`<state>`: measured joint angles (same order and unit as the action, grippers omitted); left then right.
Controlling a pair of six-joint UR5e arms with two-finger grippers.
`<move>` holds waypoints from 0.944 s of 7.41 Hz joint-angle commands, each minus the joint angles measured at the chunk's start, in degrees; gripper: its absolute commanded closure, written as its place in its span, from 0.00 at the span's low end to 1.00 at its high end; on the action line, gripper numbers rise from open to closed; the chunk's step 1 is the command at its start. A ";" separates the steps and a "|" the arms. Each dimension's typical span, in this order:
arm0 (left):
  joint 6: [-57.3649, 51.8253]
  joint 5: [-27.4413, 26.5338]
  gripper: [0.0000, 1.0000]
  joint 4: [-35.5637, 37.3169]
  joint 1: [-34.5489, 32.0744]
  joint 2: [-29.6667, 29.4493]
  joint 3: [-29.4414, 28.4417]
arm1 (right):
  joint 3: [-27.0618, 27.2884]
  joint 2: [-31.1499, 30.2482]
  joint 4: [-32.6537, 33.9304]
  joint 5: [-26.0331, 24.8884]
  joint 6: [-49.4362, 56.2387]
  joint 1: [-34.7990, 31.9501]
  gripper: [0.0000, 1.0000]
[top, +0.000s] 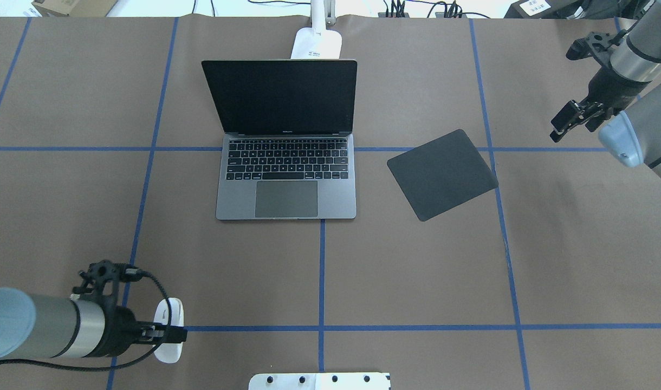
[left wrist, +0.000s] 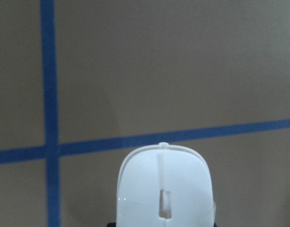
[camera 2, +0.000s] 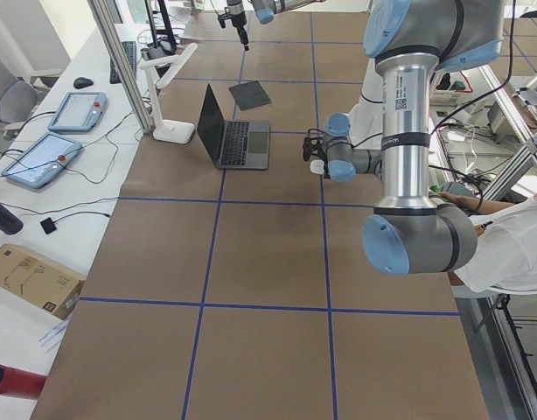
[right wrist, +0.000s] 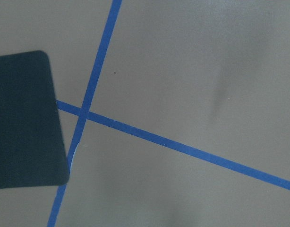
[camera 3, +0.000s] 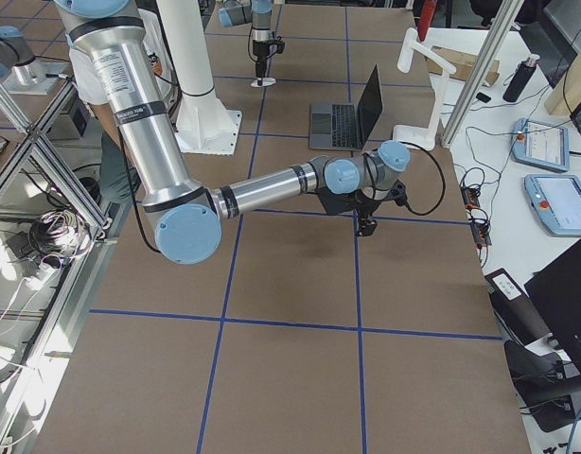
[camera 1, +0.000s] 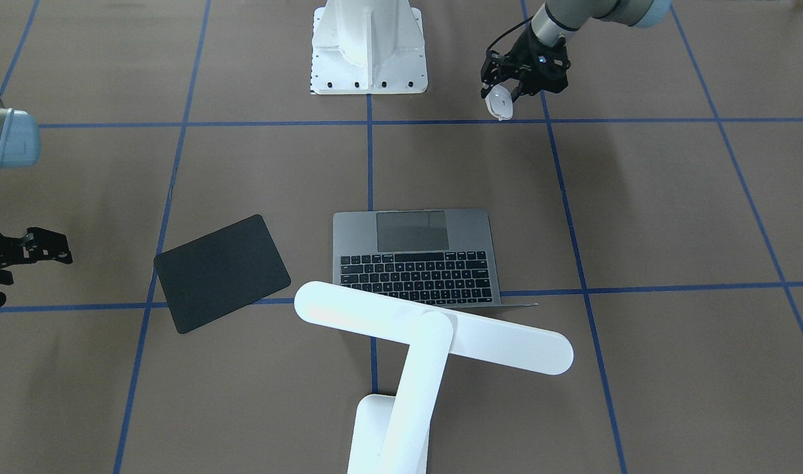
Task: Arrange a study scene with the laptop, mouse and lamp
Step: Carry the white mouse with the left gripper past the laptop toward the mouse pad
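Left tool (top: 173, 333) clenched on mouse (top: 169, 313), near counter's robot-side edge, left end. Glossy shell, narrow pinch: could slip or twist on the carry toward pad (top: 442, 174), or clip laptop (top: 287, 184). Right tool (top: 571, 116): empty; open or closed, can't tell.

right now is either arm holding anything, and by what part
The left gripper holds the mouse around its middle, by its sides; the right gripper holds nothing.

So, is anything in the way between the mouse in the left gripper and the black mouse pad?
Nothing visible stands on the bare table between the mouse and the mouse pad. The near corner of the laptop lies close beside the straight line, though.
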<state>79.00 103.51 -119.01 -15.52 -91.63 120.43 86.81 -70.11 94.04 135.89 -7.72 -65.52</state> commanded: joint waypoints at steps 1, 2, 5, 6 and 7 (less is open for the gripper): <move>-2.25 0.56 0.39 18.74 -2.84 -19.11 -4.04 | -0.33 0.06 0.00 -0.45 0.07 -0.05 0.01; -2.35 0.47 0.39 22.56 -4.07 -27.03 -9.72 | -0.33 0.06 0.00 -0.97 0.07 -0.22 0.01; -1.13 0.38 0.39 22.42 -7.23 -47.60 -32.02 | -0.33 -0.03 0.00 -1.86 0.07 -0.22 0.01; 1.66 0.38 0.39 21.55 -8.72 -56.63 -43.59 | -0.41 -0.03 0.00 -1.86 -0.02 -0.22 0.01; 2.03 0.29 0.39 19.80 -9.78 -63.77 -53.88 | -0.76 -0.03 0.00 -1.86 0.07 -0.22 0.01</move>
<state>79.69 103.88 -97.60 -23.78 -145.48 79.85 86.34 -70.12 94.04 134.07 -7.68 -65.74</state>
